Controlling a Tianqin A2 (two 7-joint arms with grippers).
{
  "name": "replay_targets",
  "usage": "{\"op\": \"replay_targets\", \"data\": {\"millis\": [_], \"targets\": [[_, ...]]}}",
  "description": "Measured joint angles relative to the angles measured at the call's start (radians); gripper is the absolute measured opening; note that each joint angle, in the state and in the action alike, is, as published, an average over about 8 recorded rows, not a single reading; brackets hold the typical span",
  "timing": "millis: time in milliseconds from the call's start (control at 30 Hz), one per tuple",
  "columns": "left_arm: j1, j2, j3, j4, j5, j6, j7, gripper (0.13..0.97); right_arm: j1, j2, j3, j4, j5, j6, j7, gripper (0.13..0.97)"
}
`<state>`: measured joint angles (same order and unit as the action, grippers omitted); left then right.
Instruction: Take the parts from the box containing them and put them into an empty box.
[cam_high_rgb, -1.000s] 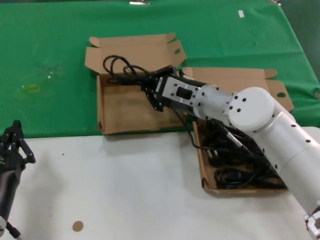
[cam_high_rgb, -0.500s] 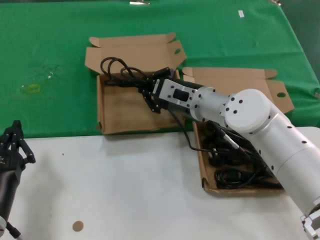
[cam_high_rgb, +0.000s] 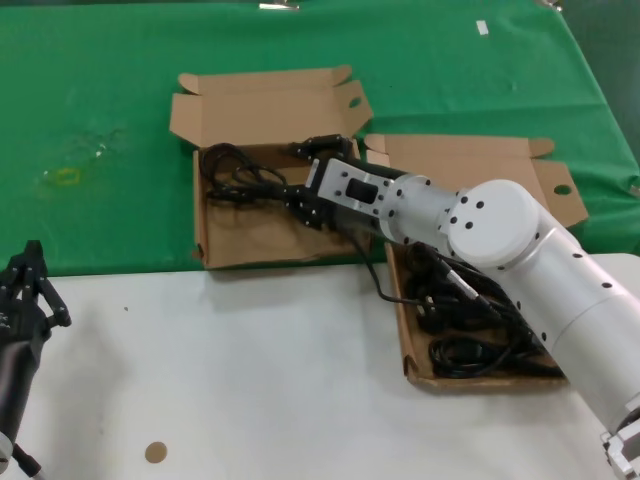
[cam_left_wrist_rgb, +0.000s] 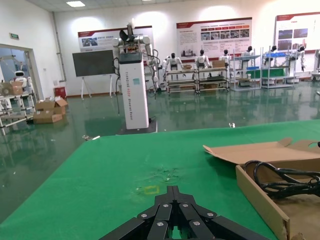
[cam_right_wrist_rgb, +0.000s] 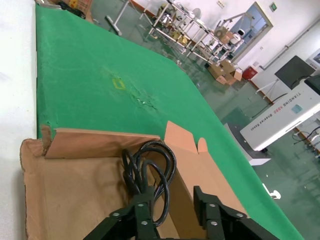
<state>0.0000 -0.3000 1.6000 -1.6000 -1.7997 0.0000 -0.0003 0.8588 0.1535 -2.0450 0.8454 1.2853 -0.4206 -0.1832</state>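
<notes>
Green cloth (cam_high_rgb: 420, 60) covers the far part of the work surface, white tabletop (cam_high_rgb: 250, 380) the near part. 2 flat cardboard boxes sit open with lids folded back.

Left box (cam_high_rgb: 245, 235) lies mostly on the green cloth, its near edge at the white tabletop. Right box (cam_high_rgb: 415, 375) sits just beside it and reaches farther onto the white, still packed with a pile of black coiled cords (cam_high_rgb: 470, 330).

Right gripper (cam_high_rgb: 300, 180) reaches across from the right box into the left box, low over the box floor near its back wall. 1 cord bundle (cam_high_rgb: 235, 170) lies in the back part of the left box with its loops toward the box's left wall, and its near end sits at the gripper tips. From the right wrist view the fingers (cam_right_wrist_rgb: 135, 215) are spread with a gap, the cord loop (cam_right_wrist_rgb: 147, 175) running beside 1 finger; cannot tell if the cord is still pinched. A loose length of cable (cam_high_rgb: 375, 270) trails from under the right arm, over the box edges, back to the pile.

Left gripper (cam_high_rgb: 25, 290) sits parked at the near left edge over the white tabletop, well apart from both boxes; fingers appear pressed together in the left wrist view (cam_left_wrist_rgb: 172, 212).
</notes>
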Motion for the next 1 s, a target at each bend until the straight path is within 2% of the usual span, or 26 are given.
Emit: {"op": "replay_targets", "data": {"millis": [267, 533, 667, 933, 1000], "targets": [[0.000, 0.000, 0.000, 0.000, 0.000, 0.000, 0.000, 0.144, 0.001, -0.001, 0.001, 0.006, -0.004, 0.008, 0.011, 0.369], [0.000, 0.000, 0.000, 0.000, 0.000, 0.000, 0.000, 0.144, -0.001, 0.002, 0.007, 0.021, -0.004, 0.011, 0.025, 0.559], [0.000, 0.000, 0.000, 0.000, 0.000, 0.000, 0.000, 0.145, -0.006, 0.004, 0.010, 0.026, -0.001, 0.013, 0.027, 0.559], [0.000, 0.000, 0.000, 0.000, 0.000, 0.000, 0.000, 0.175, -0.059, 0.012, 0.037, 0.072, 0.031, 0.039, 0.037, 0.764], [0.000, 0.000, 0.000, 0.000, 0.000, 0.000, 0.000, 0.187, -0.079, 0.016, 0.047, 0.089, 0.043, 0.048, 0.041, 0.781]]}}
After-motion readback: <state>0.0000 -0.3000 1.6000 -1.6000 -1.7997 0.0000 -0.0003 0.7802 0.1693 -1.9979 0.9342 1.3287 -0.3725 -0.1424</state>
